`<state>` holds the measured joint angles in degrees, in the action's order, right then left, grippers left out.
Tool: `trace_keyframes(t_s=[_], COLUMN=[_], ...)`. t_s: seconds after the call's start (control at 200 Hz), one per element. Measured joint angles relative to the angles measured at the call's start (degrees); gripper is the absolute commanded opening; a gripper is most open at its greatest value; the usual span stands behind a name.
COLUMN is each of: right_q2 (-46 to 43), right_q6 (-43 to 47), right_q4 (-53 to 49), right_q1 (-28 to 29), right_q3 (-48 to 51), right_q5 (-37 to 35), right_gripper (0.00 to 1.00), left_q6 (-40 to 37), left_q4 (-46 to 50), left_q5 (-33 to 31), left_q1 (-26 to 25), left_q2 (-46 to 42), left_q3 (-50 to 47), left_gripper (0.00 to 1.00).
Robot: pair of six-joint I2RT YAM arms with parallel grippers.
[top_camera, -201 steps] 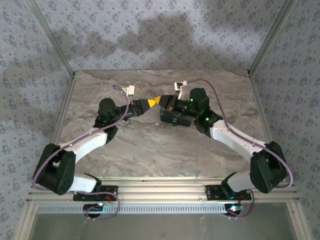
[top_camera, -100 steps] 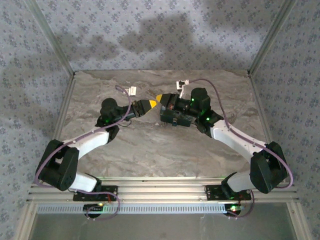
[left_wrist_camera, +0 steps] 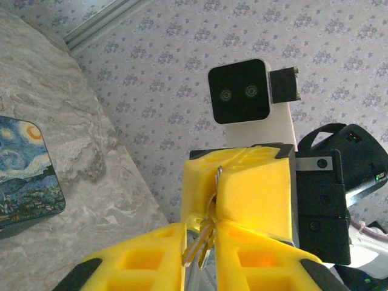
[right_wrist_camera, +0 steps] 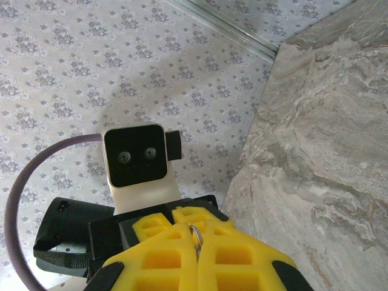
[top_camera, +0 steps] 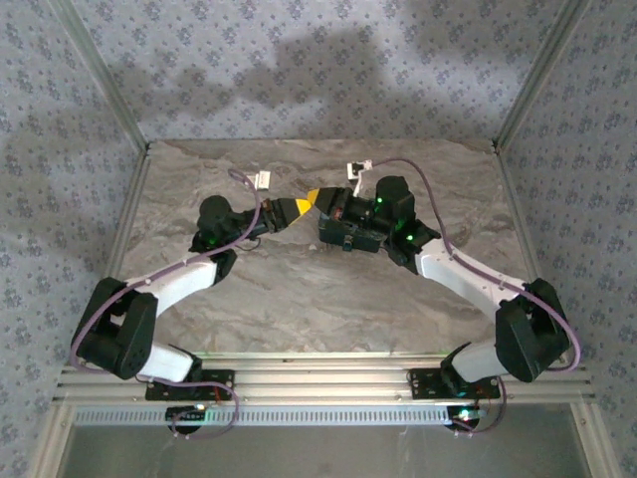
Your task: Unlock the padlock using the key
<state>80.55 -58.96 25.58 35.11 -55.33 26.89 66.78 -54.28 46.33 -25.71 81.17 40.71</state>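
My left gripper (top_camera: 305, 203) and right gripper (top_camera: 324, 205) meet tip to tip above the middle of the table. In the left wrist view the key (left_wrist_camera: 200, 244), a slim metal piece on a small bunch, is pinched between my left gripper's (left_wrist_camera: 200, 229) yellow fingers (left_wrist_camera: 145, 254). The right gripper (left_wrist_camera: 217, 185) faces it, shut on the key ring. In the right wrist view that ring (right_wrist_camera: 196, 233) pokes out of the right gripper's closed fingers (right_wrist_camera: 236, 254). A box (left_wrist_camera: 24, 176), dark blue with yellow swirls, lies on the table apart from both grippers.
The marbled table top (top_camera: 299, 289) is bounded by patterned walls (top_camera: 299, 70) and metal corner posts (top_camera: 109, 90). White cameras sit on both arms' wrists. Both arms' purple cables (top_camera: 438, 214) arc over the table.
The left arm's elbow has swung slightly inward to the right. Both grippers have stayed tip to tip at the same spot.
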Motion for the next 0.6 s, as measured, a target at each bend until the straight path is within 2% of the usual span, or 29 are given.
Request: trace_keyframes(t_s=[0.08,0.21,0.395,0.52,0.6], right_q2=[0.0,0.1,0.2,0.2,-0.1], right_q6=[-0.2,-0.2,0.1,1.4,2.4], right_q4=[0.0,-0.1,-0.6,-1.2,-3.1], right_q1=[0.0,0.1,0.6,0.7,0.4], right_q3=[0.0,0.0,0.0,0.0,-0.1], right_q5=[-0.2,-0.2,-0.2,-0.2,-0.2], right_gripper=[0.00,0.00,0.25,0.46,0.51], left_q6=[-0.5,-1.9,-7.8,-16.5,-24.5], left_q4=[0.1,1.8,10.2,23.9,35.7], left_q5=[0.4,0.4,0.7,0.7,0.0], left_q1=[0.2,0.4,0.6,0.6,0.6], left_q2=[0.0,-0.6,-4.1,-7.0,-8.4], left_q3=[0.0,0.0,1.1,4.6,8.2], left_gripper=[0.00,0.00,0.00,0.00,0.00])
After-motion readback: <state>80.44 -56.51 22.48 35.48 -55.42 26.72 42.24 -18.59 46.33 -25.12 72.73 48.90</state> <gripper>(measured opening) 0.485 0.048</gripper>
